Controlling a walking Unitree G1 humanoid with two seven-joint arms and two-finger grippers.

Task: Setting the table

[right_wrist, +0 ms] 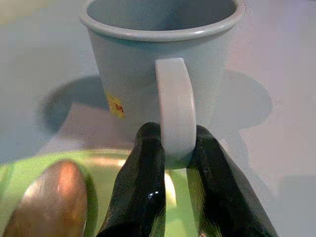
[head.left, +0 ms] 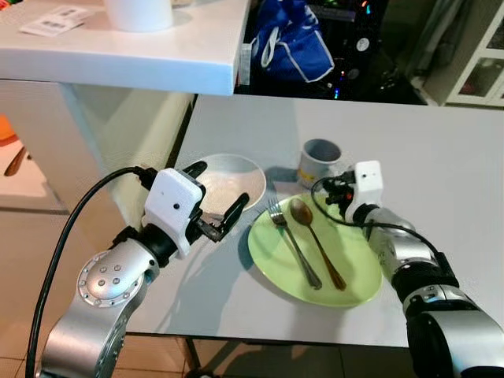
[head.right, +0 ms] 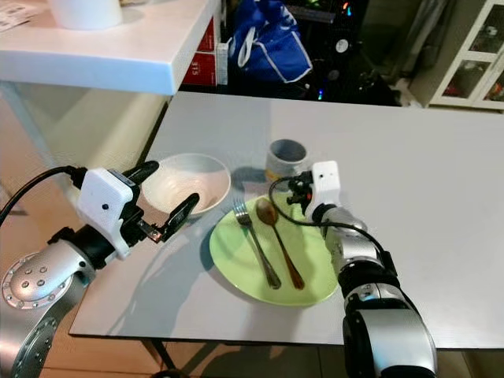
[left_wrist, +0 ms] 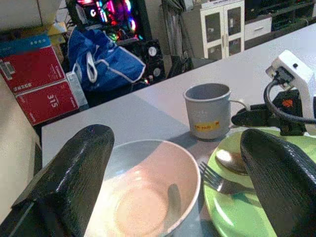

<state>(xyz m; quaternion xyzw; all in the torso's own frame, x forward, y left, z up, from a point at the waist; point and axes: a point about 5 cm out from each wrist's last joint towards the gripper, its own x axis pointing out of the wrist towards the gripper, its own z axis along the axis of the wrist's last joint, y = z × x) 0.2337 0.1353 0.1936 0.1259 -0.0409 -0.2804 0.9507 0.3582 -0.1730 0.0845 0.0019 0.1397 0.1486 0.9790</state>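
A grey mug with a yellow sticker stands on the grey table just behind a green plate. A fork and a bronze spoon lie side by side on the plate. My right gripper is shut on the mug's handle, its fingertips over the plate's far rim. A white bowl sits left of the plate. My left gripper hovers open over the bowl's near edge, one finger on each side.
A white counter with a white container rises behind the table's left corner. A blue bag and red boxes lie on the floor beyond. White cabinets stand at the back right. The table's right half is bare.
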